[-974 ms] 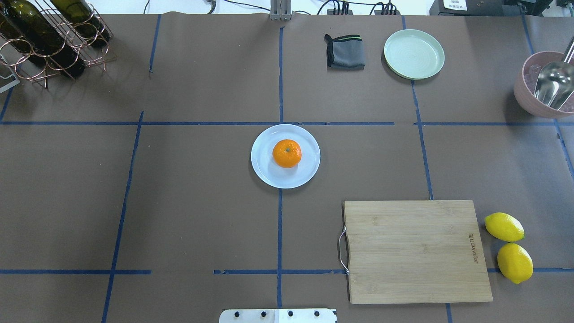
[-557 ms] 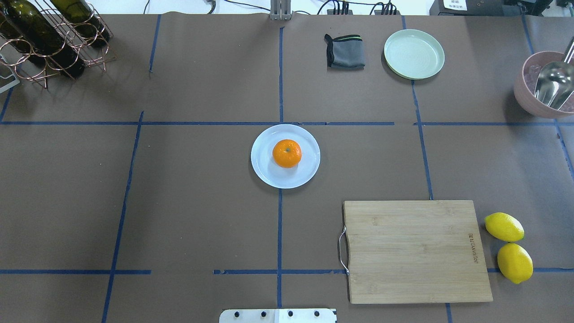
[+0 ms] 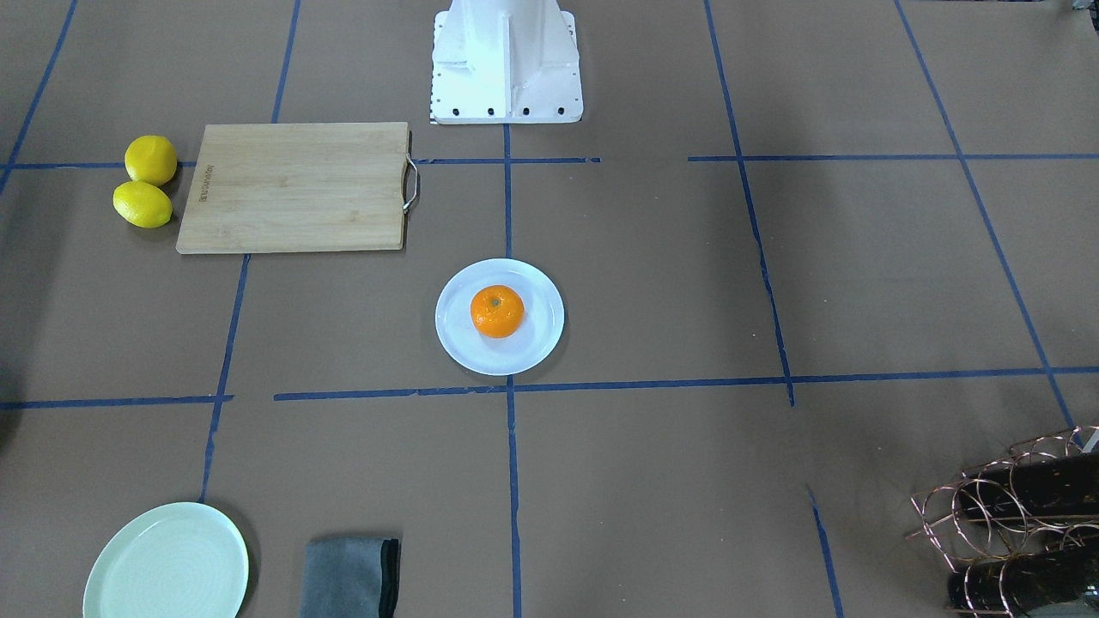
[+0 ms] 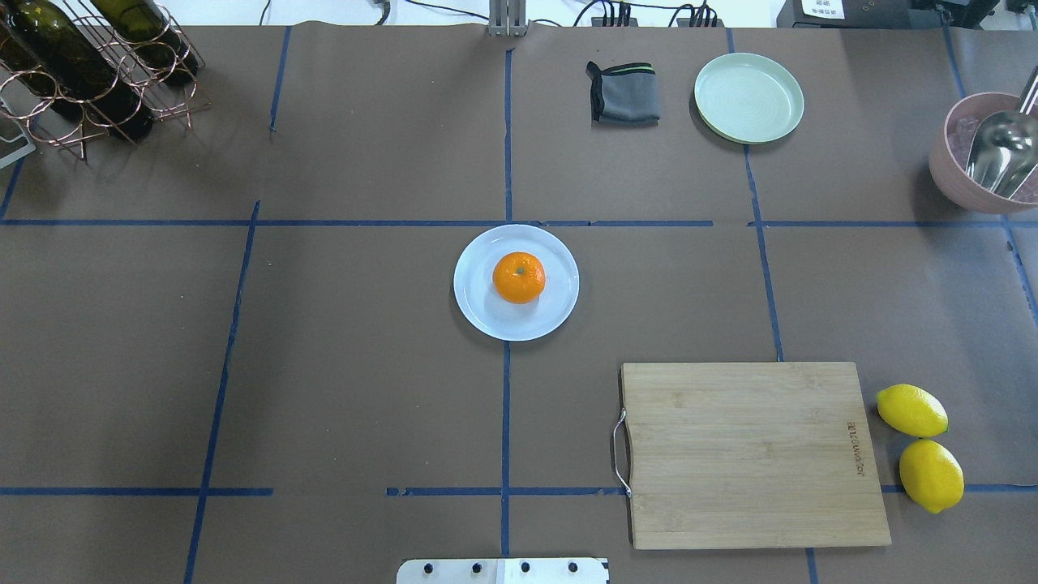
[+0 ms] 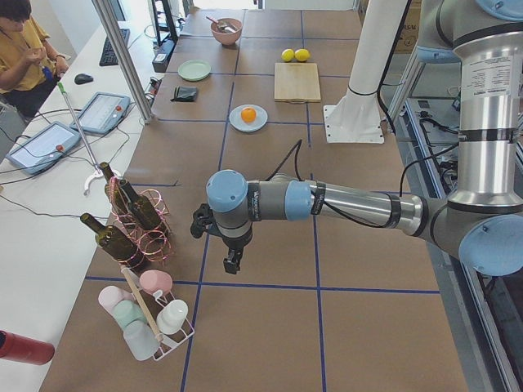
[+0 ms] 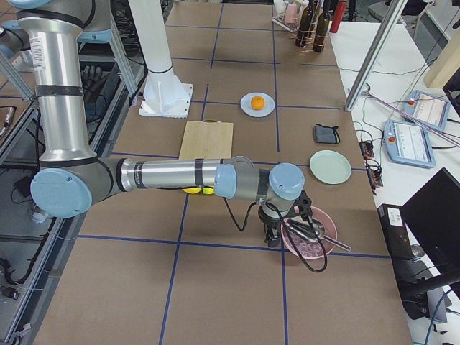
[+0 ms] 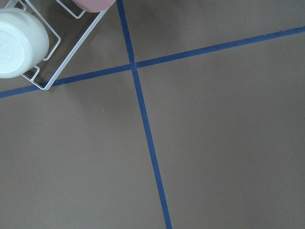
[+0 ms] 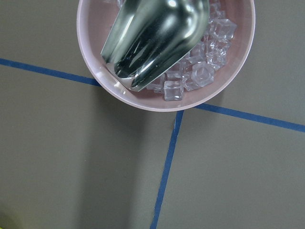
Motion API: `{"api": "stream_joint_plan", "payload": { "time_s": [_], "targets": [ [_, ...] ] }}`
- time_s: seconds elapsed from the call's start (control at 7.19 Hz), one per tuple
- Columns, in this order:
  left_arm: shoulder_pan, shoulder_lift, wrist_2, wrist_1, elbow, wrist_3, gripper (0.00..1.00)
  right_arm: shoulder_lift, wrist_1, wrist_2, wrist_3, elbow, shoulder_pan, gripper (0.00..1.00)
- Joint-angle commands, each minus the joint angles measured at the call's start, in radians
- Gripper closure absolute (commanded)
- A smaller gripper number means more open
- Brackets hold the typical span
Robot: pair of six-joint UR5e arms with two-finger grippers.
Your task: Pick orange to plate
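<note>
The orange [image 4: 519, 277] sits stem-up in the middle of the glossy white plate [image 4: 503, 322] at the table's centre, also seen in the front-facing view as orange [image 3: 497, 311] on plate [image 3: 481, 354]. No gripper touches it. My left gripper [image 5: 233, 260] hangs high over the table far off at the left end, near the bottle rack. My right gripper [image 6: 272, 237] hangs at the right end beside the pink bowl. Both show only in the side views, so I cannot tell whether they are open or shut.
A wooden cutting board [image 4: 754, 454] lies front right with two lemons [image 4: 920, 446] beside it. A mint-green plate [image 4: 748, 97] and grey cloth [image 4: 624, 93] lie at the back. A pink bowl [image 8: 100, 81] holds ice and a metal scoop. Wine rack [image 4: 89, 73] stands back left.
</note>
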Motion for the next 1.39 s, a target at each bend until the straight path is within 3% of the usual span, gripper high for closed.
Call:
{"api": "stream_joint_plan", "payload": {
  "time_s": [0.0,1.25],
  "targets": [
    [0.001,-0.005,0.009,0.000,0.001,0.000,0.00,-0.003,0.002,0.000,-0.005,0.000,-0.001,0.00],
    [0.001,-0.005,0.007,-0.006,-0.002,-0.002,0.00,-0.029,0.052,-0.008,0.003,0.000,-0.021,0.00]
  ]
}}
